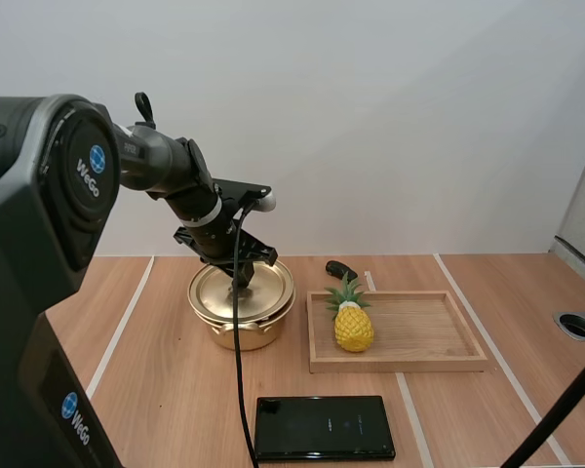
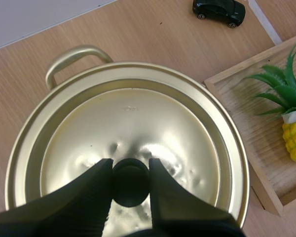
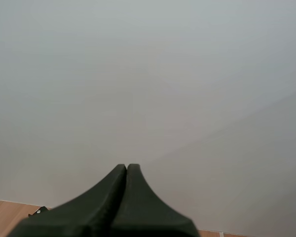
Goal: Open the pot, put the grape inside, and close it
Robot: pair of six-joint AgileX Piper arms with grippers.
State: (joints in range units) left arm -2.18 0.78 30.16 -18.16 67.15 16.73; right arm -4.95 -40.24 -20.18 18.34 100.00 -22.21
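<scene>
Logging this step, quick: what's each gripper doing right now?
Left gripper: closed on the lid knob.
Right gripper: closed, holding nothing.

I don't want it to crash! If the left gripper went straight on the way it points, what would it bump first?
Probably the gold lid: the left gripper points down at it, pinching the black knob, seemingly with little room left.

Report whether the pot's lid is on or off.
On. The lid lies flat within the pot rim, and the left claw pinches its knob.
</scene>
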